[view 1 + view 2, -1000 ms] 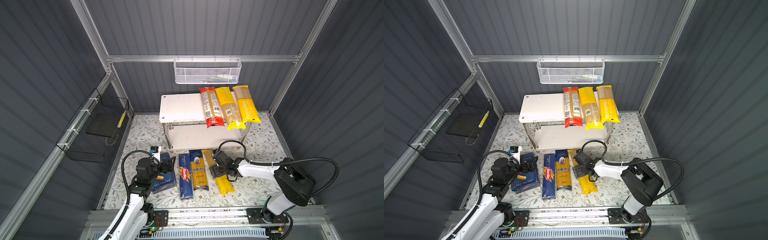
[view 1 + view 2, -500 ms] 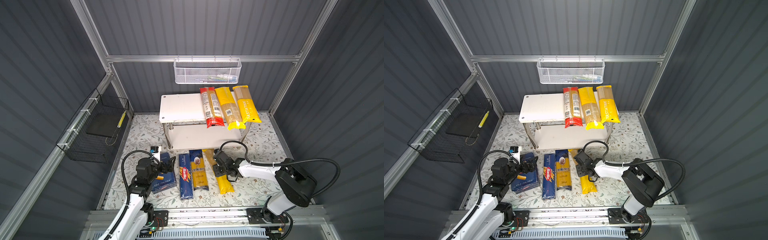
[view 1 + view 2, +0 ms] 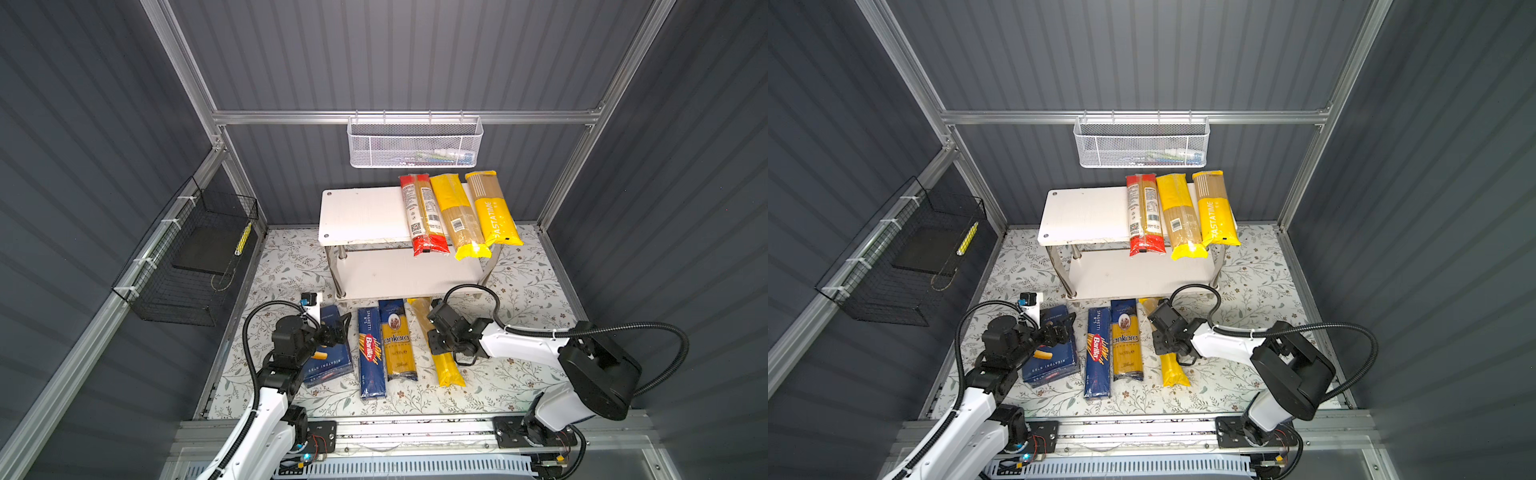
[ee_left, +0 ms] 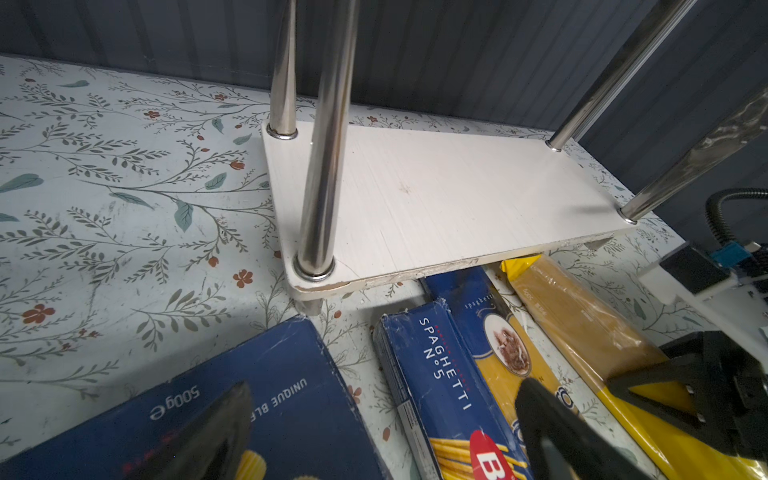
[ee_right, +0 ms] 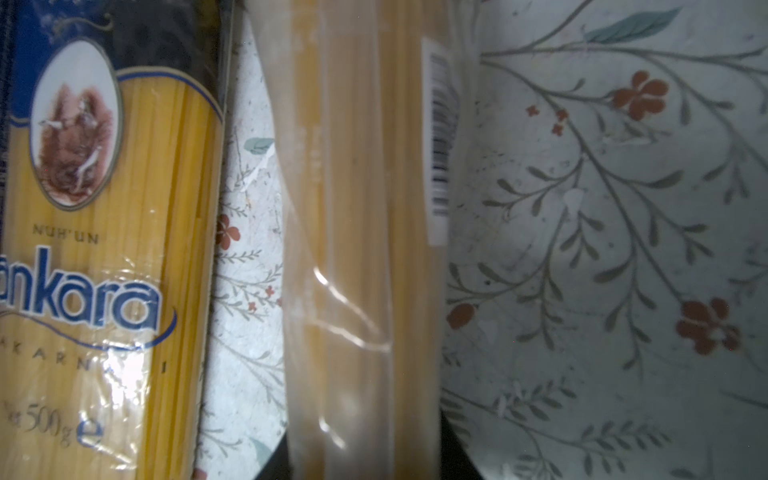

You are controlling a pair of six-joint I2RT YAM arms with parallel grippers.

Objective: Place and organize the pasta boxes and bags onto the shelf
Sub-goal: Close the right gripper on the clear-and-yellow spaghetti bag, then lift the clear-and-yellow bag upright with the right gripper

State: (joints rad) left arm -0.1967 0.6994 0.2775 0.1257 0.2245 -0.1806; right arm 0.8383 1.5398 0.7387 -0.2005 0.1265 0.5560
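The white shelf [image 3: 361, 212] stands at the back, its lower tier [image 4: 436, 195] bare. On its top tier lie a red bag [image 3: 424, 216], a yellow bag [image 3: 457, 216] and the PASTATIME bag [image 3: 494, 212]. On the floor in front lie the wide rigatoni box [image 3: 328, 365], the narrow Barilla spaghetti box [image 3: 371, 353], the ankara bag [image 3: 399, 340] and a yellow-and-clear bag [image 3: 449, 370]. My right gripper [image 3: 438, 345] is shut on that yellow-and-clear bag [image 5: 361, 249] near its middle. My left gripper [image 4: 384, 436] hangs open just above the rigatoni box [image 4: 270, 395], holding nothing.
A white mesh basket [image 3: 415, 141] hangs on the back wall above the shelf. A black wire basket [image 3: 191, 257] hangs on the left wall. The shelf's chrome legs [image 4: 324, 166] stand close behind the floor items. Floral floor [image 3: 519, 291] lies right of the shelf.
My right gripper's jaws have closed around the yellow-and-clear bag on the floor. The left arm and the other packs have not moved.
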